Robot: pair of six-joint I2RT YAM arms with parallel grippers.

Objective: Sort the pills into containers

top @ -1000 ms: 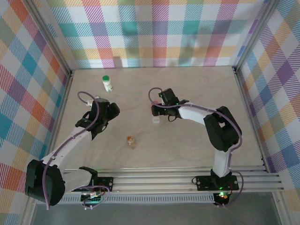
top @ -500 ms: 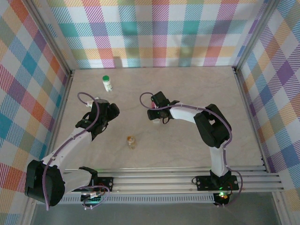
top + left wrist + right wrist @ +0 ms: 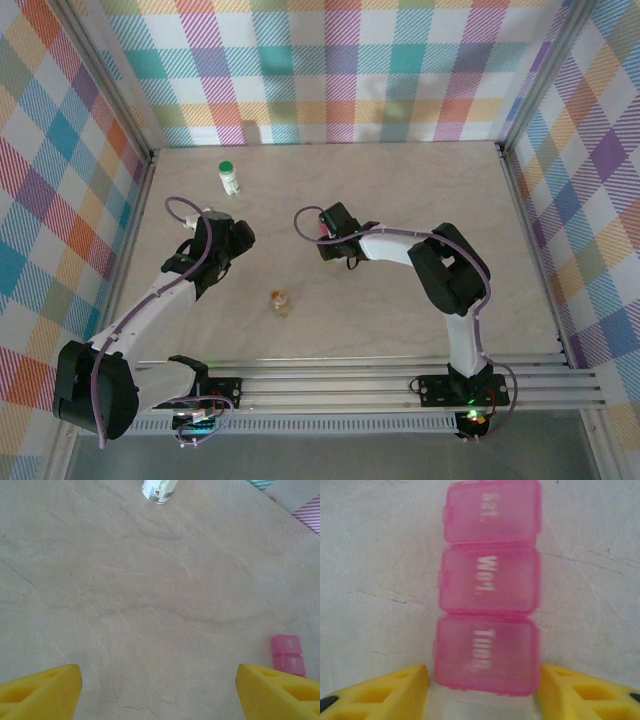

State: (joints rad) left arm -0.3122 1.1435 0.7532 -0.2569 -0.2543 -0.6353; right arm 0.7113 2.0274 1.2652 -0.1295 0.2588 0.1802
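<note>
The pink pill box (image 3: 489,620) lies lengthwise in the right wrist view, its lids closed and marked Sat, Wed and Tues. My right gripper (image 3: 484,687) is open, one yellow finger on each side of the box's near end, close to its edges. From above, that gripper (image 3: 326,238) sits over the box near the table's middle. The white bottle with the green cap (image 3: 229,177) stands at the back left. The tiny amber bottle (image 3: 280,301) rests nearer the front. My left gripper (image 3: 160,695) is open over bare table, with the pill box (image 3: 287,655) to its right and the white bottle (image 3: 159,489) ahead.
Checked walls close in the table (image 3: 420,190) on three sides. An aluminium rail (image 3: 400,385) runs along the front by the arm bases. Bare tabletop stretches to the right and at the back.
My right gripper has slid left across the table and now straddles the pill box's near end; its elbow has folded in. The left arm has not moved.
</note>
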